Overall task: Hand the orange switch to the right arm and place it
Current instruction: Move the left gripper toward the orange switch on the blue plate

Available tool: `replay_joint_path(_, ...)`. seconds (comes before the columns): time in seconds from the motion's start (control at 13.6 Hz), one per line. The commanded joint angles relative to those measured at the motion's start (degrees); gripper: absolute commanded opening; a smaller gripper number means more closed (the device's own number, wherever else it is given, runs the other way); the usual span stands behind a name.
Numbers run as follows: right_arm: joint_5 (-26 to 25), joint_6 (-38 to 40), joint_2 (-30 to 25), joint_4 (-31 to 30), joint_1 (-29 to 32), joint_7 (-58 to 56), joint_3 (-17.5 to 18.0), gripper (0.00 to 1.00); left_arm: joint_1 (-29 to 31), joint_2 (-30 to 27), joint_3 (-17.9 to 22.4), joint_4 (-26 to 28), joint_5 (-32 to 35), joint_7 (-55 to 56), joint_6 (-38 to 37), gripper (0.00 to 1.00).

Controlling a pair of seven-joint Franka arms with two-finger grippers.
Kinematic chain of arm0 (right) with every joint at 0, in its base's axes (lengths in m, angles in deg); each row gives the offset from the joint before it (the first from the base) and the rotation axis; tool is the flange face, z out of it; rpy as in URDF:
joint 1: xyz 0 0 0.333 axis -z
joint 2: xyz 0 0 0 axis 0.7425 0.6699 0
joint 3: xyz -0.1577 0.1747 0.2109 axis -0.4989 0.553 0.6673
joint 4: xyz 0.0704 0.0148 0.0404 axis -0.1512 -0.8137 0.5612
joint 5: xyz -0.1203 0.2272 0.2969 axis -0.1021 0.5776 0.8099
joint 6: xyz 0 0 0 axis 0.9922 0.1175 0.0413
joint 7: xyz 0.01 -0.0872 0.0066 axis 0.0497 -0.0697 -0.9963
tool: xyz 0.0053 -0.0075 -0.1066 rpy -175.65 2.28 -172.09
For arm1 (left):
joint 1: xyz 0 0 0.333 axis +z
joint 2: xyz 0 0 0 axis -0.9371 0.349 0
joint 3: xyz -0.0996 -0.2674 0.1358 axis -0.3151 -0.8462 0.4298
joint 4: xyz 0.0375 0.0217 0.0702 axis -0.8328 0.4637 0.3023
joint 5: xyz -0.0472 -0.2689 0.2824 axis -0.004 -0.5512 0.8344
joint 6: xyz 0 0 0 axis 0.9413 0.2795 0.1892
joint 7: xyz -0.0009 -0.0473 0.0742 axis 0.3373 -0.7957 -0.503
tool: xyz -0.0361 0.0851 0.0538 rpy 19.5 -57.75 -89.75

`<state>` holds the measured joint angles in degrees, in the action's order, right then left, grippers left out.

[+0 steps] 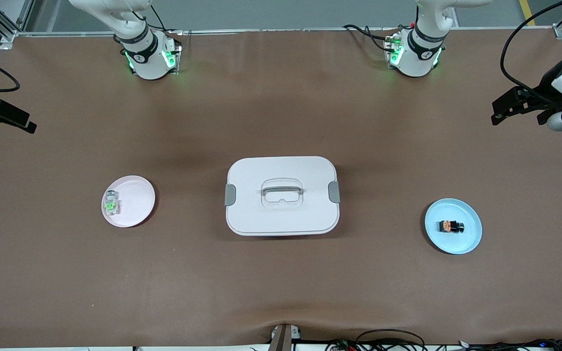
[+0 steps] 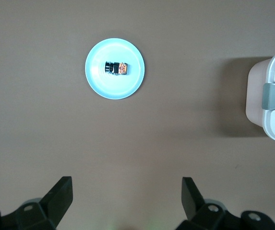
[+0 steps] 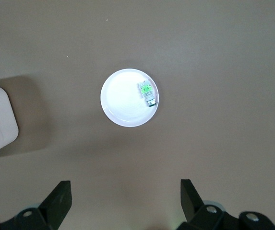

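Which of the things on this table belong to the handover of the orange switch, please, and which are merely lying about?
Belonging to the job:
- small black orange-marked switch on the round pale blue plate
- left gripper, open, high above the table
- right gripper, open, waiting likewise

Lying about:
- white lidded box
- pale green-marked block
- pink plate

Both arms are white and rounded, rising from drum-shaped bases (image 1: 150, 58) ringed by a black band with a small white mark. Green lights glow at the foot of each base, on small square mounting plates. Black cables run along the right arm (image 1: 115, 14) and loop from the left arm's base (image 1: 415, 51). The left pincer (image 1: 510, 109) is black and angular, fixed to a white wrist with a grey cylinder beneath. In both wrist views the fingers (image 2: 60, 194) are black, blocky wedges, with round silver screws in their mounts.
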<state>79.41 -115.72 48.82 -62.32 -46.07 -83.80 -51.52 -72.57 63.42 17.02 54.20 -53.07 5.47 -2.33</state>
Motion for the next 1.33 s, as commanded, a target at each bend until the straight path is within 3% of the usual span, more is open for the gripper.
replay_joint_path(0.0,0.29,0.16,-1.03,-0.74,1.12,-0.47,0.69,1.00,-0.17,0.25,-0.01,-1.03,-0.26,-0.95,-0.53,1.00)
replay_joint_path(1.03,0.11,0.07,-1.03,-0.74,1.20,-0.47,0.69,1.00,0.80,1.82,0.34,-1.56,0.18,-0.94,-0.88,1.00)
replay_joint_path(1.25,0.11,0.07,-1.03,-0.66,1.20,-0.47,0.60,1.00,1.15,3.50,0.43,-1.47,0.18,-1.03,1.83,1.00)
